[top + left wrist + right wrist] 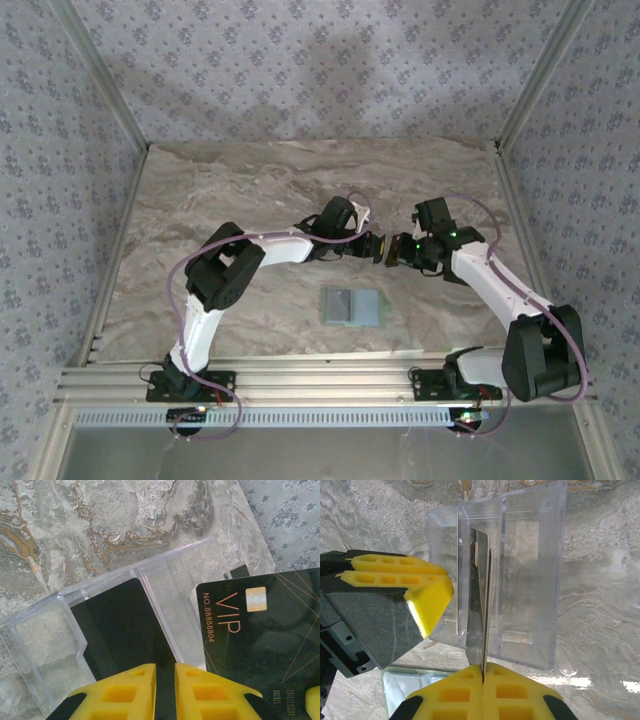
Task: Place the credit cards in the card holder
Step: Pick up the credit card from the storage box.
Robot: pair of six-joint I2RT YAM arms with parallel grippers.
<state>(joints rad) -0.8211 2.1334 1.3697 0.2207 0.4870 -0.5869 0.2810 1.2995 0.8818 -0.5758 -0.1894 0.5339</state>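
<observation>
Your right end effector [483,672] is pinching a black VIP credit card [260,630] edge-on above a clear plastic box [520,570]. Your left end effector [165,672] is slightly spread beside it. The card holder [352,307] lies on the table [250,180], near your end effectors.

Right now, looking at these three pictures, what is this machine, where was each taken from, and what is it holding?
It is two robot arms bolted to a marble-patterned table, each ending in a two-finger gripper with yellow pads. The wide picture looks down from above; the other two come from cameras on the wrists. The pale grey-green card holder lies flat near the arms. The right gripper pinches a credit card edge-on, close to a clear plastic box. The left gripper grips nothing.
</observation>
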